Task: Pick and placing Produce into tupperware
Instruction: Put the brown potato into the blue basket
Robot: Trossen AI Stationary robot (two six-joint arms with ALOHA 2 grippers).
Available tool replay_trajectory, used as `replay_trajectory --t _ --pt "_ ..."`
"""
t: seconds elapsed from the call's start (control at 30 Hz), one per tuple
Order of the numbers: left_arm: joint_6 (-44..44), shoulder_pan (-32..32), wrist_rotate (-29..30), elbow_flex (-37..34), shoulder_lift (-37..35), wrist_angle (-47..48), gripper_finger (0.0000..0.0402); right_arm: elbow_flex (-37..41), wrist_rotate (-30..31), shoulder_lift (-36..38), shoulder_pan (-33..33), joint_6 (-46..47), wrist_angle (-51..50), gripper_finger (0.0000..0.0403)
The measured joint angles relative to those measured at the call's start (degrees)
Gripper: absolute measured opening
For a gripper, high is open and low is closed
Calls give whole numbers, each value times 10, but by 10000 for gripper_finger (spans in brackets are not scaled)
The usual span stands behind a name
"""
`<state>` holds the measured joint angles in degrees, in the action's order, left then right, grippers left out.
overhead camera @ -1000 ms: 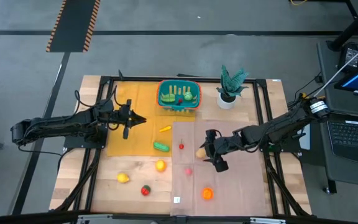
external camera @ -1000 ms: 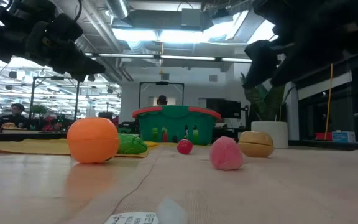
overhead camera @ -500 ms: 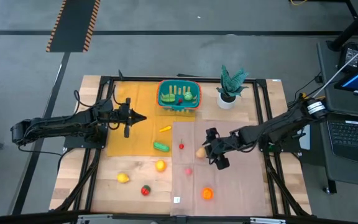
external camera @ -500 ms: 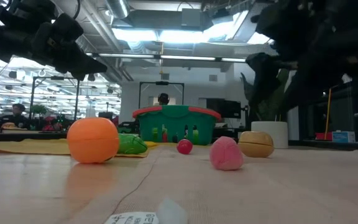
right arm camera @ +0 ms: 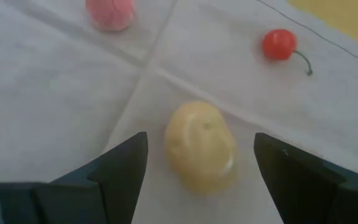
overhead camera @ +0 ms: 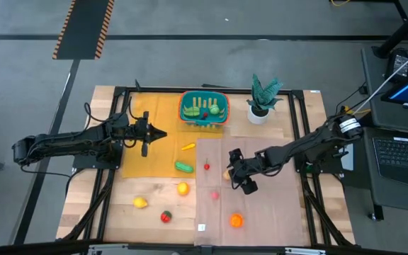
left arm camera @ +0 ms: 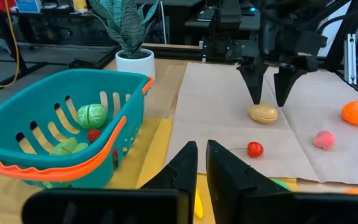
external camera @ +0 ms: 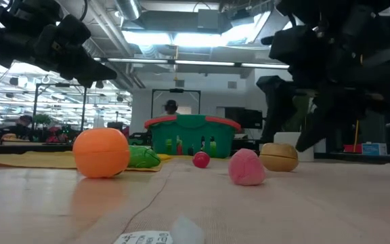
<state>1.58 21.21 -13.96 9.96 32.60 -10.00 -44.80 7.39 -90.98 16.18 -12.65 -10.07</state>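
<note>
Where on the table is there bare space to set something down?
Free patches: the brown paper right of the orange fruit, and the yellow mat left of the green vegetable. It is crowded around the right gripper, where the potato, cherry and pink fruit lie.

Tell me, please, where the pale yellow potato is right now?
In the high view the potato lies on the paper sheet right of centre, under the right pincer, with the cherry beside it.
</note>
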Motion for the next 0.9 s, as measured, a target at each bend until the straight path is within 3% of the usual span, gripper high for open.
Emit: replay_trajectory --t 0.47,0.9 --pt "0 0 0 0 0 1 63 0 0 -50 -3 0 44 293" --pt "0 0 0 0 0 3 89 0 1 -51 -10 1 46 277"
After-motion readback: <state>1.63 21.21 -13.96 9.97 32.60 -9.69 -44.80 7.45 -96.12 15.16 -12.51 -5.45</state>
